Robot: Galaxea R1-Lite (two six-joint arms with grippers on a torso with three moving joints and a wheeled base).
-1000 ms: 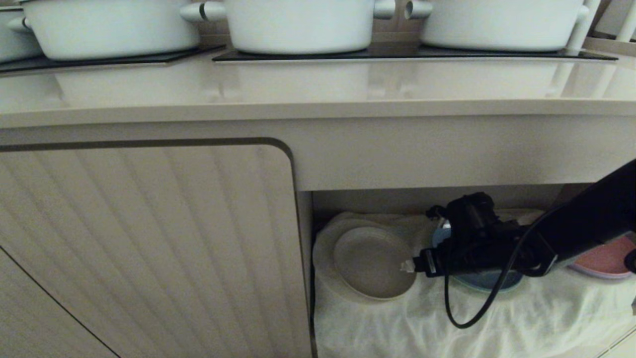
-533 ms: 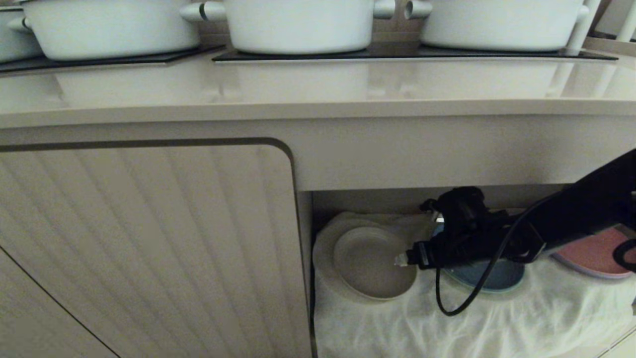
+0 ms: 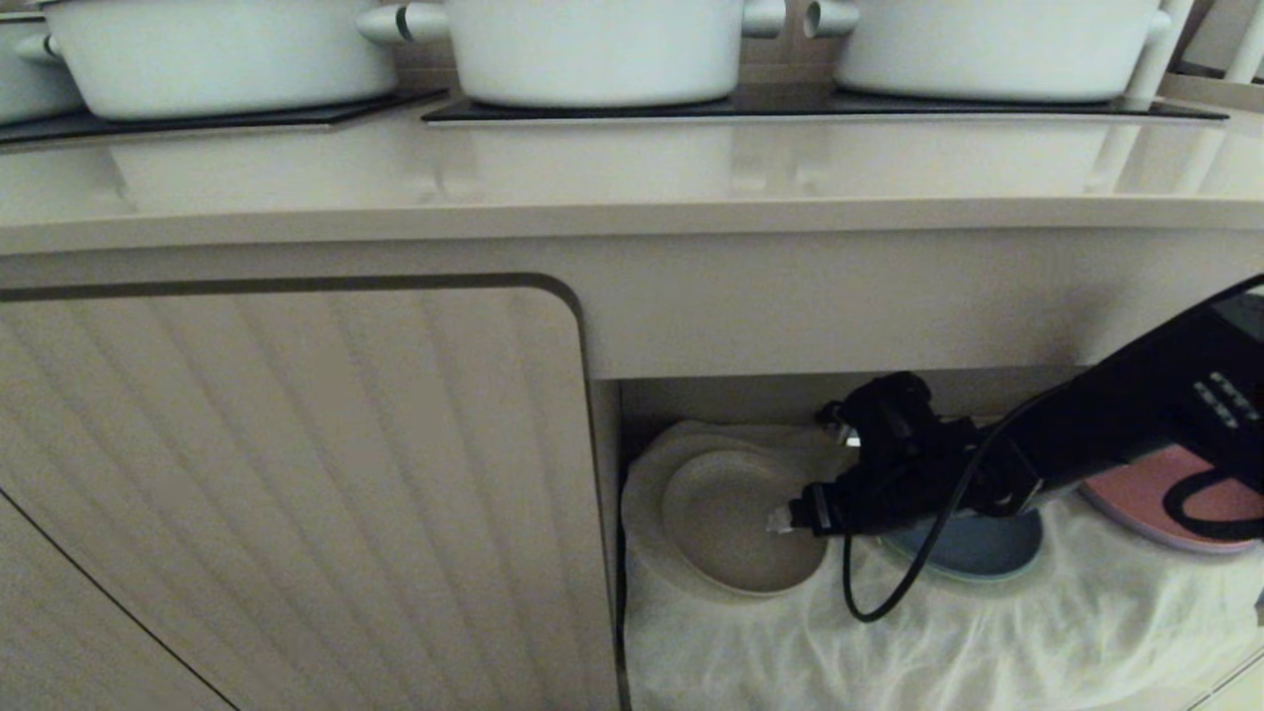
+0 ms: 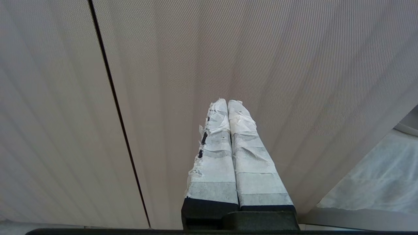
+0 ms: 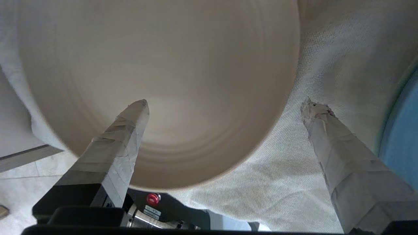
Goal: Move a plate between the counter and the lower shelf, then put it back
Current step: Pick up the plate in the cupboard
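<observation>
Along the top, four white pots (image 3: 592,49) on black hob panels (image 3: 820,104) at the back of the counter (image 3: 632,212), unchanged from a second ago. Below at left, a ribbed cabinet door (image 3: 296,494), also as before; close in front of it in the left wrist view, the left hand (image 4: 228,102), taped fingers (image 4: 214,156) pressed together, parked out of the head view

Right of the door, the lower shelf (image 3: 987,642) with its wrinkled off-white cloth. At its left end, the plate (image 3: 736,523), cream-beige, lying flat on the cloth, in the same spot as a second ago

Next, the right hand (image 3: 780,520), now further left than a second ago: white fingertip then at the plate's right rim, now over the plate's inner surface. Spread wide in the right wrist view, one taped finger (image 5: 120,143) above the plate (image 5: 156,81), the other (image 5: 339,156) outside the rim above the cloth, nothing gripped; cannot tell whether either finger touches the plate

Black arm raised at the right edge compared with before, so more of the blue plate (image 3: 978,548) and pink plate (image 3: 1145,499) uncovered; cable loop (image 3: 879,592) shifted left with the hand
</observation>
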